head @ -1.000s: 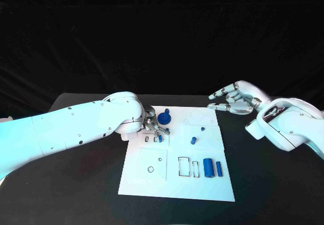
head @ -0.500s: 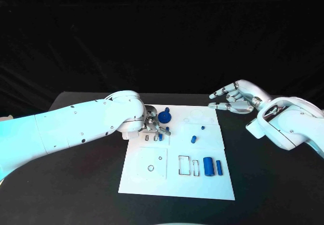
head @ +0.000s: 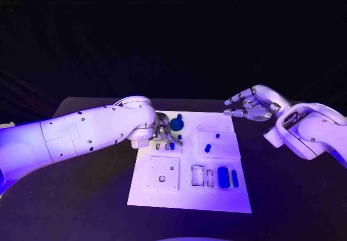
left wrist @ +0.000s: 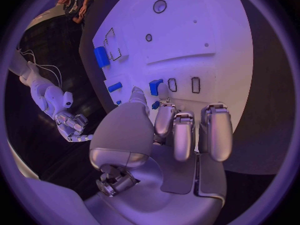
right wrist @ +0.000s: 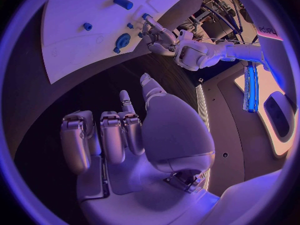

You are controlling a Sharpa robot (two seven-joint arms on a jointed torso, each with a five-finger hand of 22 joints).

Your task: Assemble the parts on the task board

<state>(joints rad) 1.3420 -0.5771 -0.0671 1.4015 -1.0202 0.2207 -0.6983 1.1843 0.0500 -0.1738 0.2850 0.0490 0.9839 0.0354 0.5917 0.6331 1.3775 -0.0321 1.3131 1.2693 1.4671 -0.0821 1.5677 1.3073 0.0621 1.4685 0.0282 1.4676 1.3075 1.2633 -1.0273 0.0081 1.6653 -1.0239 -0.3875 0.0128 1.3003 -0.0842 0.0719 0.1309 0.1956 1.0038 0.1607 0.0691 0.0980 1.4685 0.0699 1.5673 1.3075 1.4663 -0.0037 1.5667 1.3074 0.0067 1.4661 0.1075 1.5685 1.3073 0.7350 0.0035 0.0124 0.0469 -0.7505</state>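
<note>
Left hand (head: 163, 134) is over the far-left slots of the task board (head: 190, 201), fingertips above a small blue part (left wrist: 155, 87) standing in a slot; best to press straight down and keep it square so it doesn't jam. Right hand (head: 250, 104) hovers off the board's far-right corner, fingers loosely curled, holding nothing.

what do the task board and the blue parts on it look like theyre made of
The task board looks like a rigid matte white plate, probably plastic: flat, even, with crisp cut slots. The blue parts look like solid moulded or printed plastic, judging by their uniform colour and dull sheen, though that stays a guess. The left hand hovering over the board has silver, metallic-looking fingers with soft highlights.
</note>
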